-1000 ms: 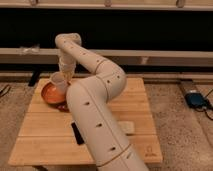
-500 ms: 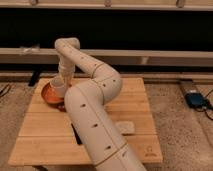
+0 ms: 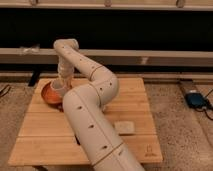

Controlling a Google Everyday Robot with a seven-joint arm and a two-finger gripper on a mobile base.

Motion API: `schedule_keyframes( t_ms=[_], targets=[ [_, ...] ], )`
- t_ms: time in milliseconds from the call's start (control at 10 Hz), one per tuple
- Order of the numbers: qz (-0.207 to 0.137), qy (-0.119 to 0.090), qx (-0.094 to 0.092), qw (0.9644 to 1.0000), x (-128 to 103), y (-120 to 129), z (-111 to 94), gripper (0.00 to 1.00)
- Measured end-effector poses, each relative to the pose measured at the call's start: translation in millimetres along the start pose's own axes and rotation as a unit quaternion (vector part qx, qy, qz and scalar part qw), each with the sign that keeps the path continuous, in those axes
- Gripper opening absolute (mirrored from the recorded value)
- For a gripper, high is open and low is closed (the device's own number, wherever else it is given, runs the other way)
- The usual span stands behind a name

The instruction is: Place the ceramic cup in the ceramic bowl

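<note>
The white ceramic cup (image 3: 59, 88) stands upright inside the rim of the orange-red ceramic bowl (image 3: 47, 95), at the bowl's right side. The bowl sits at the far left of the wooden table (image 3: 140, 105). My gripper (image 3: 63, 80) comes down from the arm's bent wrist right onto the cup and is open at its upper part. Whether the cup's base touches the bowl's bottom is hidden by the bowl wall. The thick white arm runs from the lower middle of the view up to the bowl and covers the table's centre.
A pale flat rectangular pad (image 3: 124, 127) lies right of the arm near the table's front. A small dark item (image 3: 77, 140) peeks out at the arm's left side. A blue object (image 3: 195, 99) lies on the floor to the right.
The gripper has come down with the cup, a little further into the bowl, and has opened. Over the last half second there is hardly any further motion.
</note>
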Motion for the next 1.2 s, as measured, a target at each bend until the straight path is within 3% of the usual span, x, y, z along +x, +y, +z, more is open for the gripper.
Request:
schedule_keyframes(
  t_ms=[600, 1200],
  targets=[
    [-0.016, -0.02, -0.003, 0.9997, 25.9, 15.1, -29.6, 0.8],
    [0.0, -0.059, 0.036, 0.9976, 101.2, -3.4, -107.1, 0.8]
  ],
)
